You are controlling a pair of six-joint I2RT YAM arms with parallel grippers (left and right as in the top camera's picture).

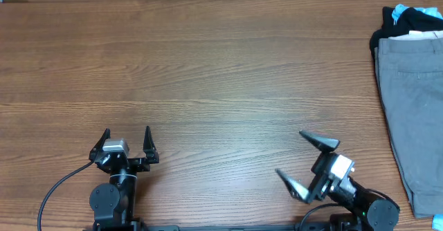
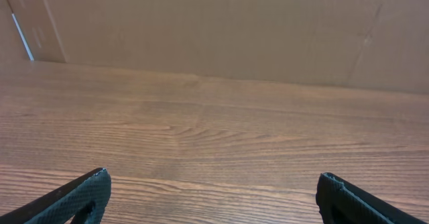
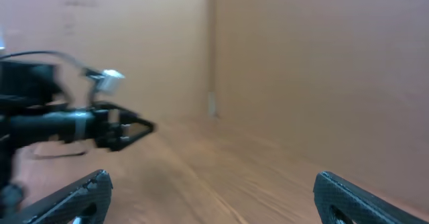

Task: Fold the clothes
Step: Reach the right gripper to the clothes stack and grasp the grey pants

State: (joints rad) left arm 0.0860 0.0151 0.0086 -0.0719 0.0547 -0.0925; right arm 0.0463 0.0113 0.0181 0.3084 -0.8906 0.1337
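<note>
A pile of clothes lies at the table's right edge: grey trousers (image 1: 413,106) on top, with a black garment (image 1: 398,25) and a bit of light blue cloth (image 1: 400,11) at the far end. My left gripper (image 1: 126,135) is open and empty near the front edge at the left; its fingers frame bare wood in the left wrist view (image 2: 213,190). My right gripper (image 1: 297,155) is open and empty at the front right, turned toward the left, well short of the clothes. The right wrist view (image 3: 211,190) is blurred and shows the left arm (image 3: 80,123).
The wooden table (image 1: 208,72) stretches between the arms and the back edge. A brown cardboard wall (image 2: 221,29) stands along the back. A black cable (image 1: 59,186) runs from the left arm's base at the front left.
</note>
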